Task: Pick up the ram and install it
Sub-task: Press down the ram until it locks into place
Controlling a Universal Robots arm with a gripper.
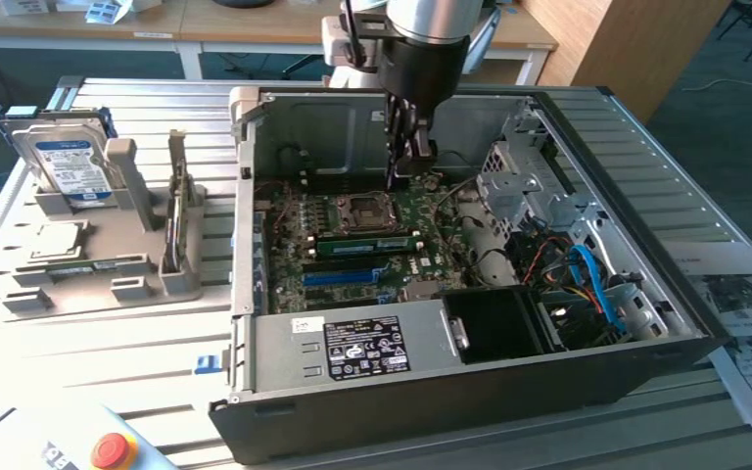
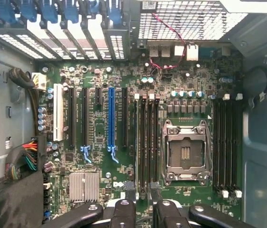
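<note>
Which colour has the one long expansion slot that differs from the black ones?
Blue: the long plastic expansion slot, best in the wrist view.

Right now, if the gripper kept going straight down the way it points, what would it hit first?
Probably the black memory slots beside the empty processor socket on the motherboard; the gripper hangs right above them, though depth is unclear.

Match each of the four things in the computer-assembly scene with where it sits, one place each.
Things:
1. hard drive
2. processor chip
3. ram
4. gripper

Places:
A. lying flat on the grey holder
B. poised above the motherboard, inside the case
C. standing upright in the grey holder
D. on edge in a motherboard slot

Pairs: 1-C, 2-A, 3-D, 4-B
</note>
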